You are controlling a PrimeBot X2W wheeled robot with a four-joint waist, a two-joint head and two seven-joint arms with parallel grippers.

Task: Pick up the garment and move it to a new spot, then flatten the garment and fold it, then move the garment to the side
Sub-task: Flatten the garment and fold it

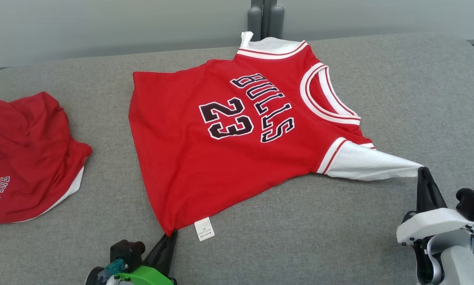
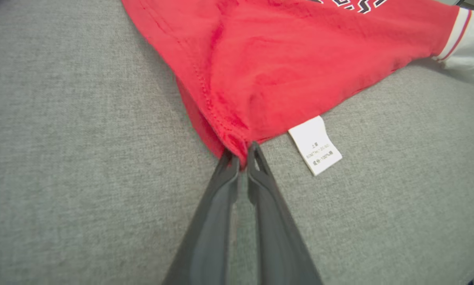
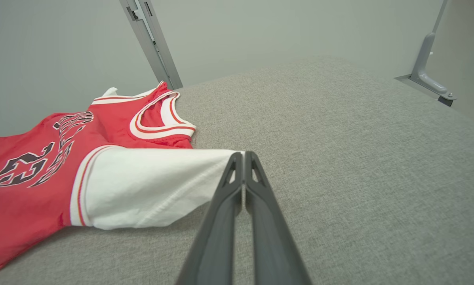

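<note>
Garment (image 1: 189, 158) corners btwn L+R fingers (image 2: 217, 198)

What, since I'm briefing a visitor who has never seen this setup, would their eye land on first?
The red Bulls 23 jersey spread across the middle of the grey padded surface dominates. The left gripper has its jaws shut on the near hem corner beside a white care label, and the right gripper pinches the white sleeve tip, drawn to a point, at the right. A second red garment lies crumpled at the far left.

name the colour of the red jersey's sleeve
White fabric sleeve, clearest in the right wrist view.
</note>
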